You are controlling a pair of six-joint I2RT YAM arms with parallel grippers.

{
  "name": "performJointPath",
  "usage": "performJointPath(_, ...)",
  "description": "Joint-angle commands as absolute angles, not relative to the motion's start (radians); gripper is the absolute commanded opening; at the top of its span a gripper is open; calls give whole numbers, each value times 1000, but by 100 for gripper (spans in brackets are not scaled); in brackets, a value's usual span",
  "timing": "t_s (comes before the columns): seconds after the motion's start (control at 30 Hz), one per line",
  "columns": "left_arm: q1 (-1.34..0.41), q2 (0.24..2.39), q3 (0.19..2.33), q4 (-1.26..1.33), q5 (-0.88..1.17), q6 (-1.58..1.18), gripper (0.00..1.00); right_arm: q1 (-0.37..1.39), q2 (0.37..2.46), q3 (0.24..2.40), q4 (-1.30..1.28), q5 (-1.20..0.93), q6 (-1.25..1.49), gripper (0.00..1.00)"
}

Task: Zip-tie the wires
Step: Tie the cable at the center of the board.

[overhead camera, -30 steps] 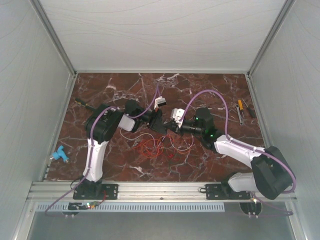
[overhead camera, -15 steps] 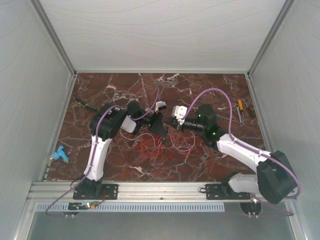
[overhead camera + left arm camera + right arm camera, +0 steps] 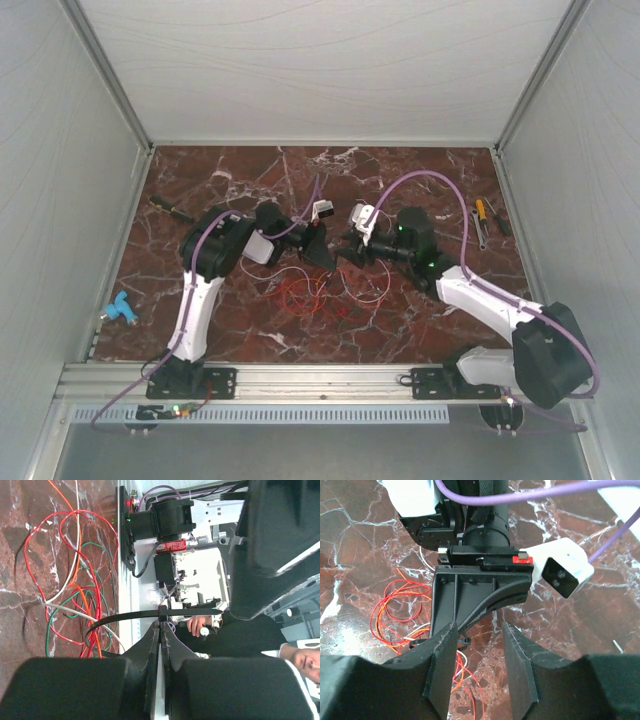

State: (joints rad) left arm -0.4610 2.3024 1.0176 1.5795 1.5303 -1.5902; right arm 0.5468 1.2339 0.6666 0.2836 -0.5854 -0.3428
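Observation:
The thin red, orange, white and green wires [image 3: 305, 292] lie in loose loops on the marble table between the arms; they also show in the left wrist view [image 3: 75, 580]. The black zip tie [image 3: 125, 616] is looped around part of the bundle. My left gripper [image 3: 161, 622] is shut on the zip tie at its head, and the tail sticks out past the jaws. It sits above the wires in the top view [image 3: 320, 255]. My right gripper [image 3: 480, 627] is open and empty, facing the left gripper, with the zip tie head [image 3: 463, 641] beside its left finger.
A yellow-handled screwdriver and other tools [image 3: 483, 218] lie at the table's right edge. A black tool [image 3: 170, 208] lies at the left rear and a blue object [image 3: 118, 308] at the left edge. Purple robot cables [image 3: 430, 185] arch over both arms.
My right gripper has barely moved, still close to the left gripper and the zip tie. The left gripper has stayed shut on the tie, almost in place.

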Motion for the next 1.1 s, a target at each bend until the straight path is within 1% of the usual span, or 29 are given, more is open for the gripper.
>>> performJointPath(0.0, -474, 2303, 1063, 1830, 1525, -1587, 0, 516, 1275, 658, 361, -629, -265, 37)
performJointPath(0.2, -476, 2303, 1067, 1830, 1523, -1591, 0, 510, 1365, 706, 399, -683, -248, 35)
performJointPath(0.4, -476, 2303, 1076, 1830, 1528, -1595, 0, 507, 1383, 704, 374, -688, -274, 33)
performJointPath(0.57, -476, 2308, 1084, 1830, 1531, -1597, 0, 505, 1397, 706, 360, -697, -292, 26)
performJointPath(0.73, -473, 2309, 1094, 1830, 1533, -1600, 0, 503, 1409, 707, 357, -703, -294, 25)
performJointPath(0.9, -470, 2311, 1101, 1830, 1540, -1603, 0, 500, 1420, 700, 367, -699, -293, 10)
performJointPath(1.03, -468, 2309, 1104, 1830, 1543, -1603, 0, 500, 1427, 699, 383, -690, -286, 10)
performJointPath(1.07, -468, 2309, 1104, 1830, 1543, -1603, 0, 499, 1430, 700, 387, -692, -284, 6)
